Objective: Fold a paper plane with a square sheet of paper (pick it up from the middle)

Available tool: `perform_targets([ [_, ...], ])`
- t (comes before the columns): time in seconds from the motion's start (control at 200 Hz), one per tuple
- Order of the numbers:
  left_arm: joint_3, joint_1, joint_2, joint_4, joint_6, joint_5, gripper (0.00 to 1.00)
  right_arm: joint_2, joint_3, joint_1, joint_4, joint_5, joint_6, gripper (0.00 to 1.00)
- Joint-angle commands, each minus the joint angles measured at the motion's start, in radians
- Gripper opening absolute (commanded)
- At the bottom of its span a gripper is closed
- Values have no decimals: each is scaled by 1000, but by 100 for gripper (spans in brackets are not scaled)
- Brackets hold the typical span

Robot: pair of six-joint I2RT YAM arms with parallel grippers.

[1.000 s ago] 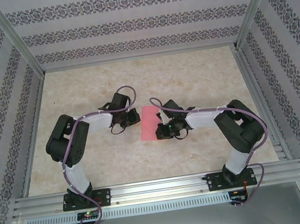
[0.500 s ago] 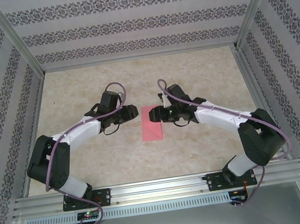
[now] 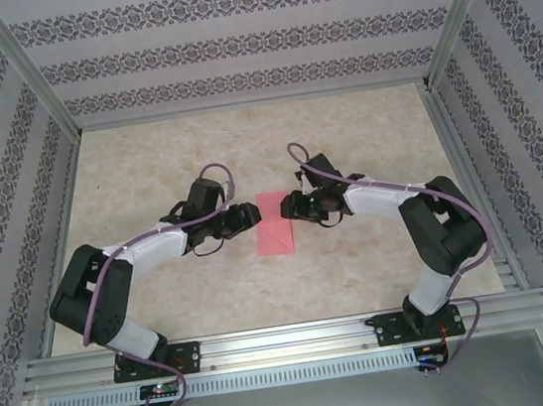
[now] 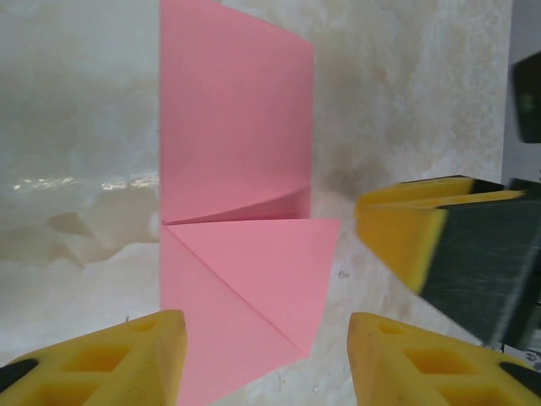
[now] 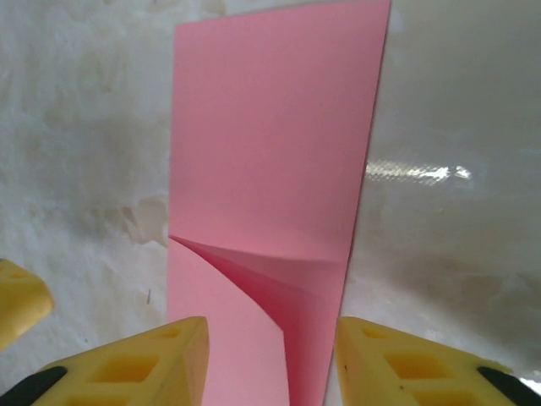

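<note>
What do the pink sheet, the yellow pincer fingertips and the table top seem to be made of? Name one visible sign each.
Pink sheet: thin paper, matte; it holds sharp creases.
Yellow fingertips: probably plastic, dull, with moulded hollow cells.
Table top: veined marble look, slightly glossy by its glare streak; stone or printed laminate, cannot tell.

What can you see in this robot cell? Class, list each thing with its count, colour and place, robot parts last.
sheet of paper: one, pink, partly folded, flat at the table's middle
table: one, beige marbled, under everything
walls: three, grey patterned stripes, back and both sides
metal rail: one, silver, near edge
cables: two, purple, one along each arm
left gripper: one, black with yellow fingers, open, at the paper's left edge
right gripper: one, black with yellow fingers, open, at the paper's right edge
</note>
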Motion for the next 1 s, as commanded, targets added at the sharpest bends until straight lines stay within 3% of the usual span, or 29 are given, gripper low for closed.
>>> perform_targets([
  [0.0,-20,-15,33,92,-52,31,52,18,-4,-4,73,-75,-12,40],
  [0.175,-22,-32,76,139,-75,44,49,51,4,-6,58,-95,-34,30],
  [0.455,-3,-58,123,166,-84,52,49,69,-6,-28,73,-99,-46,23],
  [0.614,10,-66,152,169,-85,63,49,68,-33,-35,106,-99,-31,12],
  [0.994,32,-80,179,172,-82,70,46,54,-65,-60,133,-85,-14,9],
])
